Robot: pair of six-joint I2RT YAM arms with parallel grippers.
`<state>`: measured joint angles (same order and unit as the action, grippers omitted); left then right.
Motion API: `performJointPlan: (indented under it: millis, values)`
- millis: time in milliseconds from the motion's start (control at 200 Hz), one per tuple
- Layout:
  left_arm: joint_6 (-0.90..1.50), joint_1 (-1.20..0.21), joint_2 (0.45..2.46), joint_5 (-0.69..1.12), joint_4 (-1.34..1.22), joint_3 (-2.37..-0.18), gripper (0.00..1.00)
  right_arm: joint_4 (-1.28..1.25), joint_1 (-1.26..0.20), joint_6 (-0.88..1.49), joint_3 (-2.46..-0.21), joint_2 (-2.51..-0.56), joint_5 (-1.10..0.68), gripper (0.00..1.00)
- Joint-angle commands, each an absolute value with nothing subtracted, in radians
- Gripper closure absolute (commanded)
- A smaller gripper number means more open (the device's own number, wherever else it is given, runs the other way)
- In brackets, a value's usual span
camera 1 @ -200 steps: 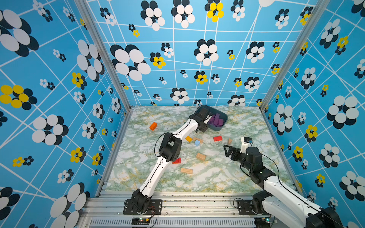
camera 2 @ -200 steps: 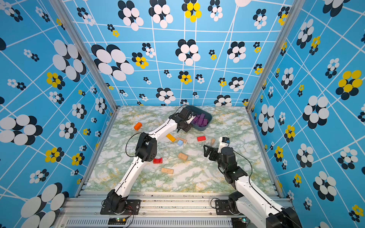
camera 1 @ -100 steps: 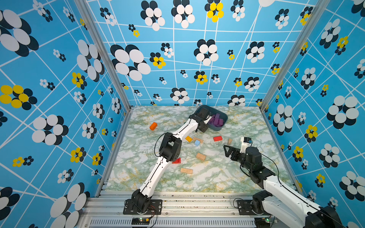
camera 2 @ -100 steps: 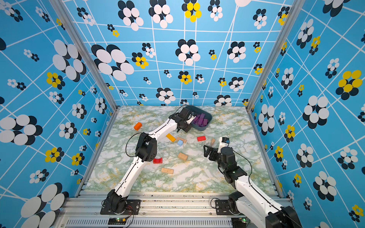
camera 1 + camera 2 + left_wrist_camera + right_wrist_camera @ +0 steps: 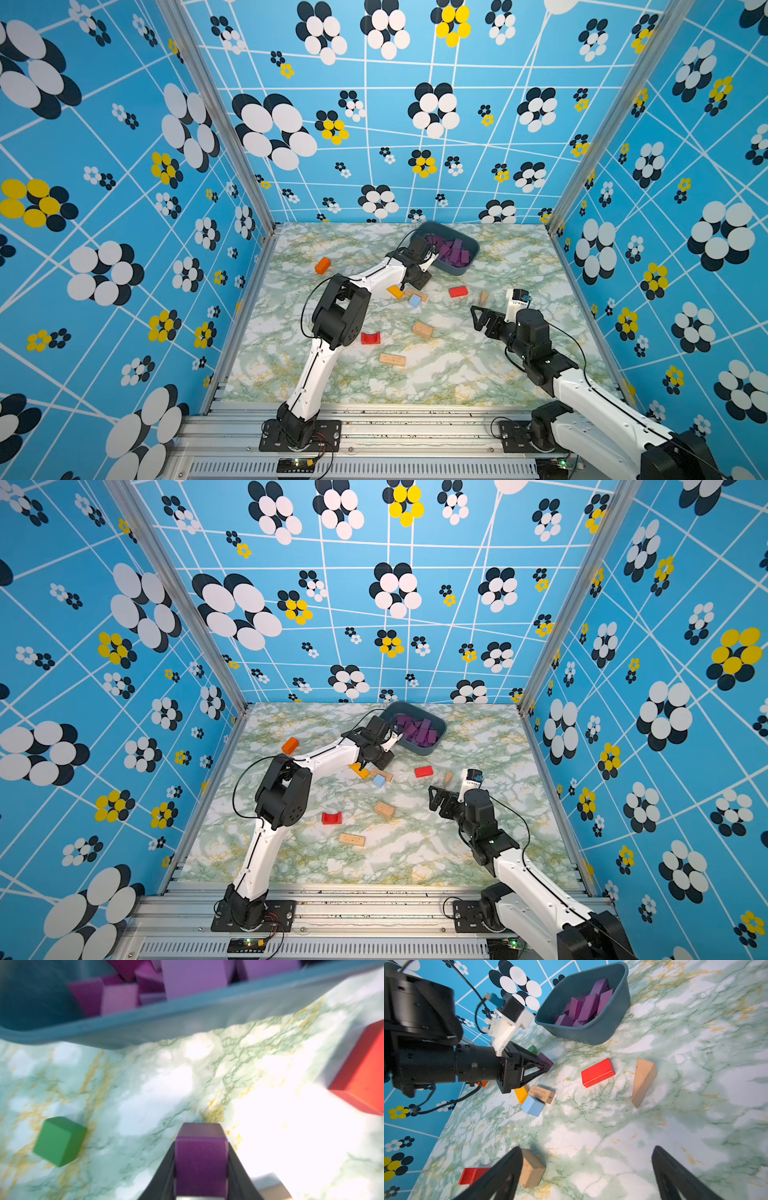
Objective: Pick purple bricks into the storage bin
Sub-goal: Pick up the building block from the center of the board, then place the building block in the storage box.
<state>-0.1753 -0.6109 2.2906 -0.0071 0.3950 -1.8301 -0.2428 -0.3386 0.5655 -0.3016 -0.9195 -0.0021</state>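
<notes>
We look down into a booth closed on three sides by bright blue walls (image 5: 374, 104), printed with a loose white grid and flower-like clusters of white, black and yellow ovals. Silver aluminium posts (image 5: 219, 116) rise at the two far corners. The tabletop (image 5: 457, 374) wears a marble pattern, white veined with green and gold. Along its near edge runs a ribbed aluminium rail (image 5: 415, 419). The light is bright and even, and in the left wrist view the marble glares white.
</notes>
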Motion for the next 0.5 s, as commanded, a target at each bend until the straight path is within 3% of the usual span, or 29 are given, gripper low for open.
performJointPlan:
  millis: [0, 290, 495]
  values:
    - [-0.148, -0.619, 2.191, 0.007, 0.254, -1.786, 0.78, -0.226, -0.333, 0.578, -0.297, -0.919, 0.015, 0.01]
    - [-0.15, -0.626, 2.175, 0.019, -0.036, -1.755, 0.76, -0.184, -0.333, 0.574, -0.296, -0.883, 0.029, 0.01]
    - [-0.121, -0.625, 2.271, 0.034, -0.207, -1.829, 0.74, -0.153, -0.333, 0.581, -0.287, -0.857, 0.036, 0.01]
